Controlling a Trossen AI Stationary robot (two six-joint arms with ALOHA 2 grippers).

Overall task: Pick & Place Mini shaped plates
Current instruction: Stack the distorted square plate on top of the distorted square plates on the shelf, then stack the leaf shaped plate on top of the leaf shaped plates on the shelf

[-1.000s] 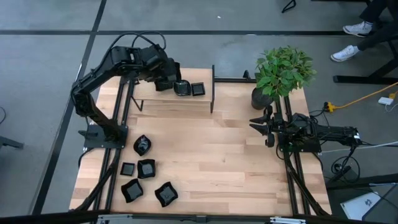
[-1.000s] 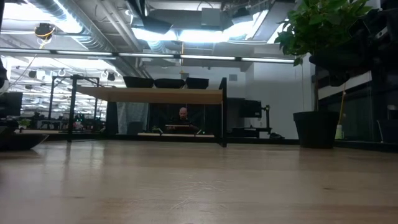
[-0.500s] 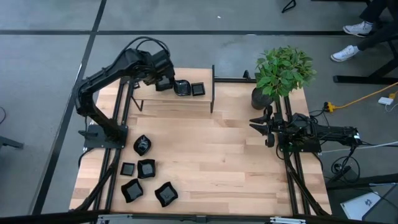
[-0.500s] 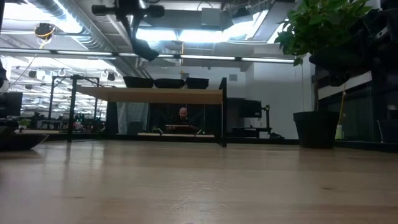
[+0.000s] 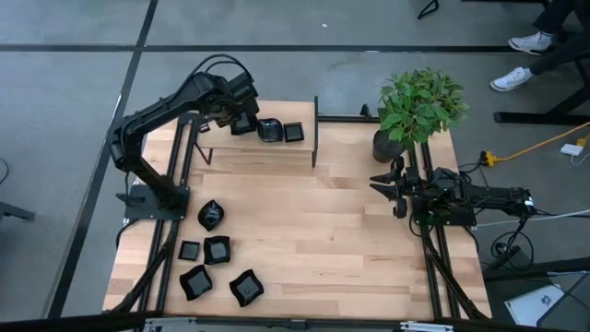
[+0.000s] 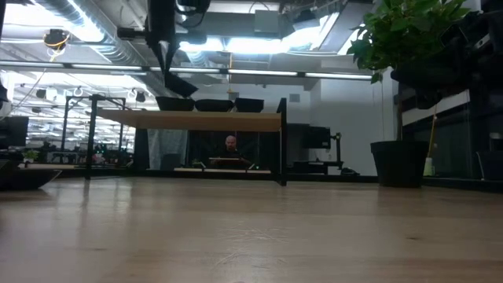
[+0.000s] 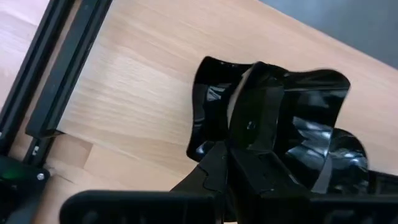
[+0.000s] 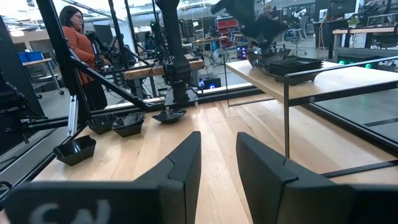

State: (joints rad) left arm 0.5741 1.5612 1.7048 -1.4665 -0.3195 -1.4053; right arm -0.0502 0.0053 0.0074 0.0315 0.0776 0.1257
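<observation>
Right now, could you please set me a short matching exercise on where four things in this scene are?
Things:
1. Left end effector
2. Right end effector
3. Plant
4. Five loose plates

Places:
A. table's front left
B. far right corner
C. over the shelf, shut on a plate
D. just before the plant, holding nothing

Pairs: 1-C, 2-D, 3-B, 4-A
</observation>
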